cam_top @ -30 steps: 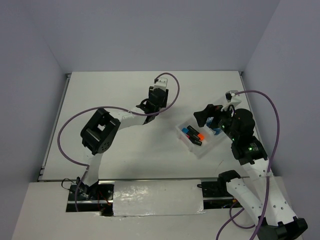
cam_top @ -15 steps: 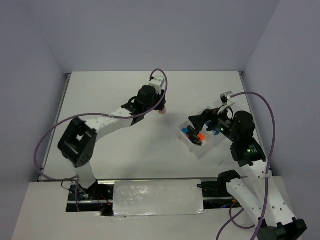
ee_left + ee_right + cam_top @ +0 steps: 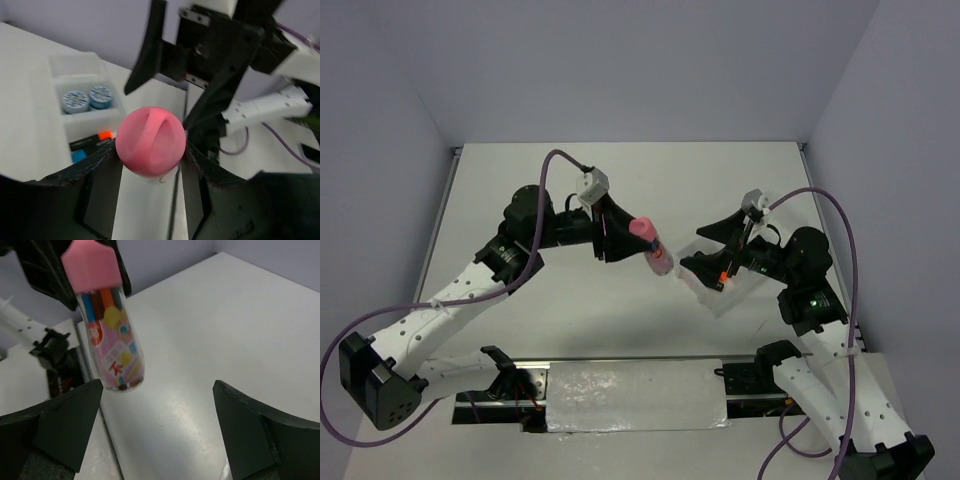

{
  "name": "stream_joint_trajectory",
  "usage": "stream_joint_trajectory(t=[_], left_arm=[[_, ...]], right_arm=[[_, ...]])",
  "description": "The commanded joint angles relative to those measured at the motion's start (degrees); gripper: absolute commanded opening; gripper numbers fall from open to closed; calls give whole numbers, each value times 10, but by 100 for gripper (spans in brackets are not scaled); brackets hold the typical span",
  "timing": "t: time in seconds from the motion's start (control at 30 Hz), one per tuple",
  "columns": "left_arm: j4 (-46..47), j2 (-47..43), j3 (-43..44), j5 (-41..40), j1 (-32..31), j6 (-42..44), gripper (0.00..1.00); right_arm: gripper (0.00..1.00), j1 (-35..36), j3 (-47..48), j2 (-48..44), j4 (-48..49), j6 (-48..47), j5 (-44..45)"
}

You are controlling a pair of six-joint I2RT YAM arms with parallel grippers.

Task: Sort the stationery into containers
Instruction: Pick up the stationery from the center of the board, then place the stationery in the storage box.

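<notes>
The pink-capped tube (image 3: 653, 248) hangs in the air just left of the tray, with my left gripper (image 3: 632, 236) shut on it. Seen from the left wrist, its round pink cap (image 3: 150, 141) sits clamped between the two fingers. My right gripper (image 3: 692, 248) stands wide open facing the tube, a short gap away. In the right wrist view the tube (image 3: 114, 342) hangs at the upper left, beyond the spread fingers (image 3: 65, 425). The divided tray (image 3: 75, 65) holds two blue-white discs (image 3: 75, 101) in one compartment and orange-capped (image 3: 105, 135) and blue-capped (image 3: 78, 156) markers in another.
The right arm covers most of the tray (image 3: 722, 300) in the top view. The white table (image 3: 560, 300) ends at walls on the left, back and right. A purple cable (image 3: 840, 215) loops over the right arm.
My left arm has swung from the table's far middle toward the near side, lifting the tube off the table. The right gripper has turned left to face it.
</notes>
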Motion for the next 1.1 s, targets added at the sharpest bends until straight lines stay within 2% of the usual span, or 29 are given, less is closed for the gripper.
stream_joint_trajectory(t=[0.0,0.17,0.37,0.53,0.63,0.67,0.73,0.83,0.87,0.93,0.97,1.0,1.03,1.07], left_arm=[[75,-19,-22,147,3,-9,0],[163,-32,-47,186,4,-52,0],[209,-24,-59,200,4,-79,0],[239,-22,-65,216,4,-90,0],[274,-24,-78,228,4,-106,0],[299,-23,-82,233,3,-118,0],[313,-23,-88,242,4,-128,0],[300,-19,-85,243,3,-121,1],[295,-16,-83,242,4,-118,3],[275,-10,-75,234,3,-112,16],[269,-6,-73,220,3,-108,26],[262,-6,-71,207,4,-106,54],[236,-7,-62,189,4,-97,68],[216,-7,-53,136,6,-89,91]], right_arm=[[100,19,28,5,63,29,-115],[100,59,62,13,37,33,-114],[99,199,98,85,-26,-5,-46],[97,223,105,106,-18,-8,-8],[90,224,112,120,-8,-7,-6],[80,224,116,124,-7,-9,-8],[72,226,127,136,-13,-12,-9],[71,228,133,141,-5,-7,-13],[65,228,132,142,3,-5,-23],[50,233,133,144,7,-9,-34],[21,234,133,144,8,-11,-37],[4,233,129,142,9,-12,-31],[0,233,124,139,12,-13,-22],[0,233,120,137,8,-27,-16]])
